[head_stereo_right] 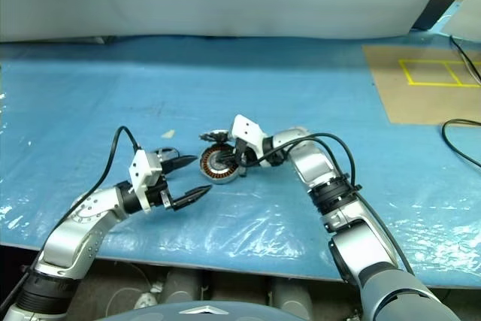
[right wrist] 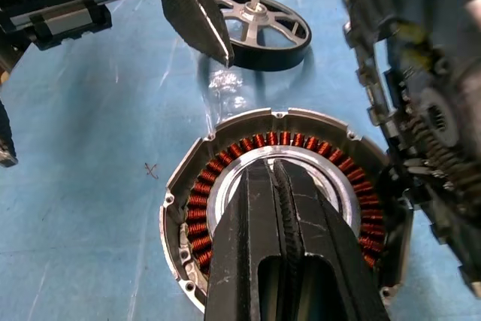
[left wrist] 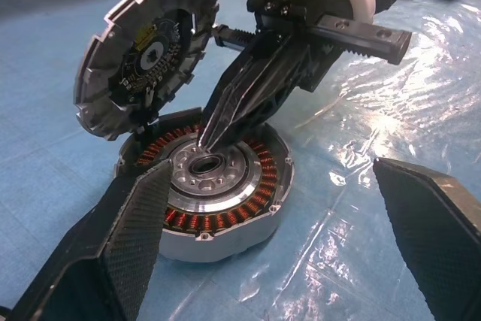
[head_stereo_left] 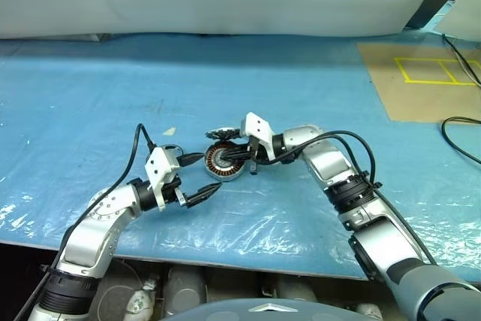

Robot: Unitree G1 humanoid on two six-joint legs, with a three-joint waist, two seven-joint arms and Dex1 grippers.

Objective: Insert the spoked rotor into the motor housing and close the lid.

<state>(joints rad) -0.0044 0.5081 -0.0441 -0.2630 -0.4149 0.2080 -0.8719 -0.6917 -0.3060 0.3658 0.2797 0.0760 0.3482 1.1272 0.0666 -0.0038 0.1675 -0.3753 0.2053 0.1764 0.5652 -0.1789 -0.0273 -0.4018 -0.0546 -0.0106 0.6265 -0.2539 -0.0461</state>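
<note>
Blue plastic sheeting [head_stereo_left: 248,80] covers the tabletop, and we see the motor housing [head_stereo_left: 223,164] lying on it near the middle, closer to the front edge than to the back. Its lid [head_stereo_left: 222,134] stands tilted open at the housing's far side.

From the head views we get the layout: the left end effector [head_stereo_left: 197,178] hovers just left of the housing, and the right end effector [head_stereo_left: 225,157] reaches in over it from the right.

Our left wrist view adds the lid's ribbed inner face [left wrist: 146,50] and the copper windings [left wrist: 225,219] round a silvery centre. Our right wrist view adds the spoked rotor [right wrist: 259,28], lying flat on the sheeting just beyond the housing, next to a left fingertip [right wrist: 218,43].

We find the left end effector spread wide and holding nothing. The right end effector's fingers [right wrist: 293,261] are pressed together, their tip [left wrist: 214,133] over the housing's centre hole; we cannot tell whether it touches.
</note>
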